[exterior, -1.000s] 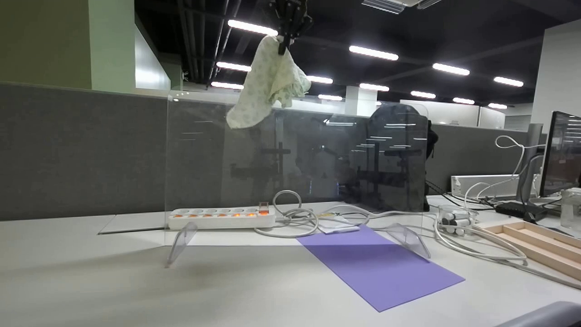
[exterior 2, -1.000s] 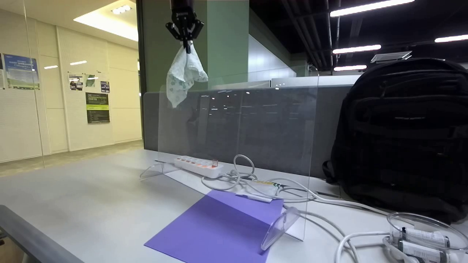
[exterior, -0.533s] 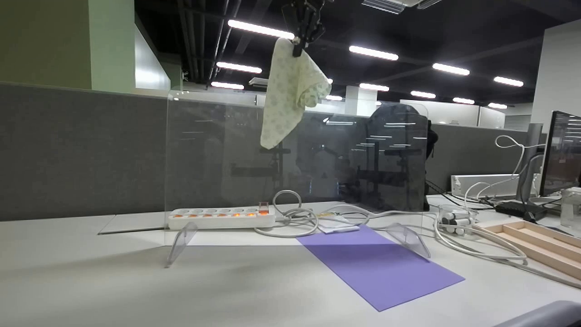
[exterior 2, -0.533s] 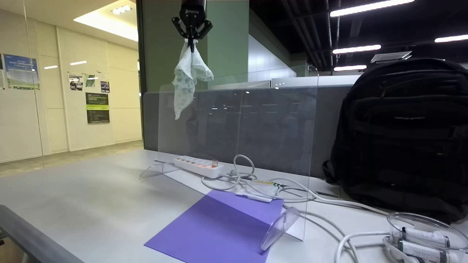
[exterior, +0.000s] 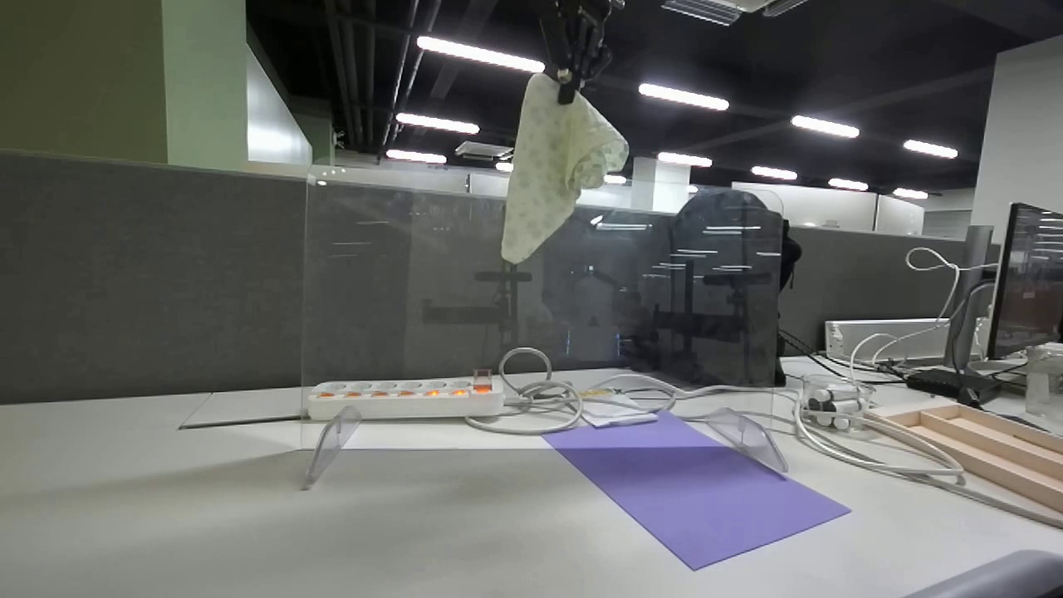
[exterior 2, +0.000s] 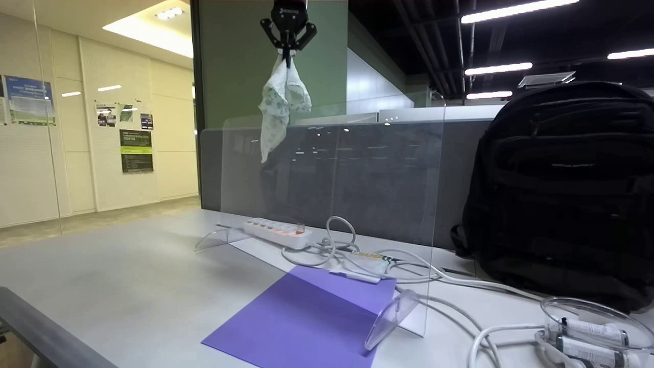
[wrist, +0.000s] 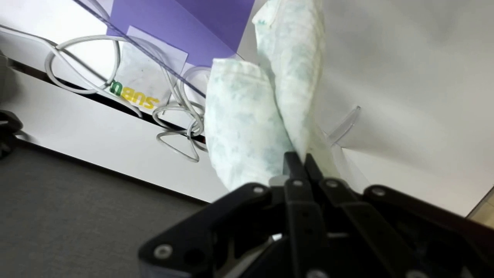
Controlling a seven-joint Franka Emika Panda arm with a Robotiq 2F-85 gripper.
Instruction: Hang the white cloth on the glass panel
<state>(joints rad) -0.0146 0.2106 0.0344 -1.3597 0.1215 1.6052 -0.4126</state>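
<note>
The white cloth with a pale green pattern hangs from my gripper in both exterior views (exterior: 540,174) (exterior 2: 276,105). The gripper (exterior: 567,96) (exterior 2: 287,62) is shut on its upper part, above the top edge level of the glass panel. The clear glass panel (exterior: 374,291) (exterior 2: 388,189) stands upright on two clear feet. The cloth's lower tip overlaps the panel in both exterior views; whether they touch cannot be told. In the wrist view, the fingers (wrist: 295,166) of the gripper (wrist: 301,157) pinch the cloth (wrist: 245,119), which hangs in two folds. The panel shows there as a thin dark line.
A white power strip (exterior: 407,400) and looped cables (exterior: 544,399) lie behind the panel. A purple sheet (exterior: 698,498) lies under it. A grey partition (exterior: 149,282) and black backpack (exterior 2: 557,204) stand behind. A clear jar (exterior 2: 595,332) and wooden tray (exterior: 980,448) are beside it.
My gripper has moved rightward in both exterior views with the cloth held. The cloth's lower end has swung from trailing left to hanging more steeply. The panel has not moved.
</note>
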